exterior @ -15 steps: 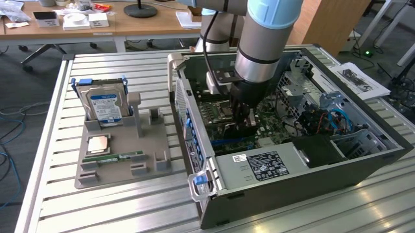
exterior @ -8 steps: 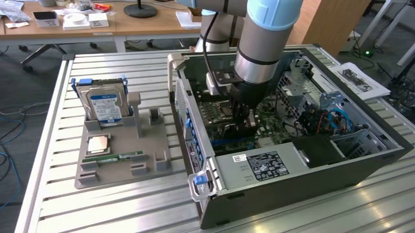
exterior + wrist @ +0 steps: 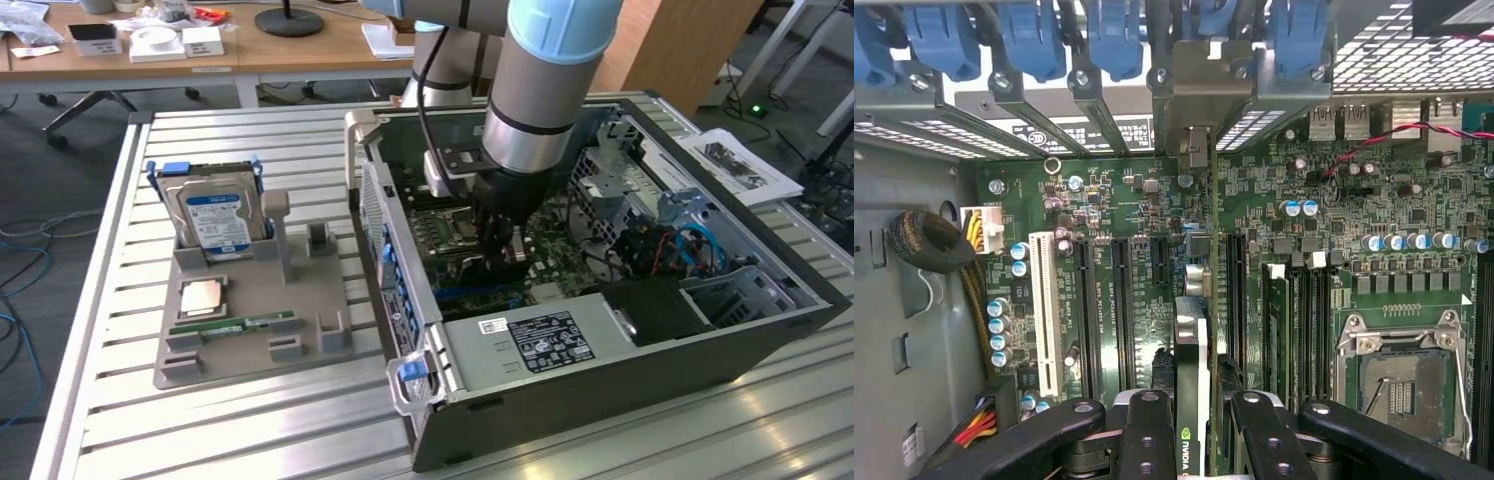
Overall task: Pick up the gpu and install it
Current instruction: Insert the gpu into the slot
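above the motherboard [image 3: 1114, 200], fingers [image 3: 1146, 435] clamped on the edge-on gpu [image 3: 1192, 370], long axis toward the blue latches [image 3: 1116, 35]

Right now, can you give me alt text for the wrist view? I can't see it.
The gripper holds the gpu edge-on over the green motherboard, its bracket end towards the blue rear slot latches. A white expansion slot lies to one side of the card, an empty CPU socket to the other.
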Controlling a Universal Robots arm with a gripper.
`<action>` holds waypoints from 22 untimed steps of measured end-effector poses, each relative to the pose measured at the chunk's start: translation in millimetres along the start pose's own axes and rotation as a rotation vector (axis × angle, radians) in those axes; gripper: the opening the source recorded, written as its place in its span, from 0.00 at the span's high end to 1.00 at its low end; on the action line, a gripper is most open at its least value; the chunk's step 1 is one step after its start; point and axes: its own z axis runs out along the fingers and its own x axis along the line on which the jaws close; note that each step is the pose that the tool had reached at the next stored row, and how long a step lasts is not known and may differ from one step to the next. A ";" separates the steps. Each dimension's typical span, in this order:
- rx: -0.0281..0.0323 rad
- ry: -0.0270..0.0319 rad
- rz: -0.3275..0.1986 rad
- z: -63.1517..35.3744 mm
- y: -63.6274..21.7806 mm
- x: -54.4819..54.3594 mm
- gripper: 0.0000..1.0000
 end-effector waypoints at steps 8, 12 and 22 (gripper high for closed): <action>0.0002 -0.0063 0.000 -1.6 -0.1 -0.2 0.73; -0.0001 -0.0080 0.000 -3.1 -0.1 -0.2 0.73; -0.0002 -0.0081 0.000 -0.6 0.6 0.0 0.73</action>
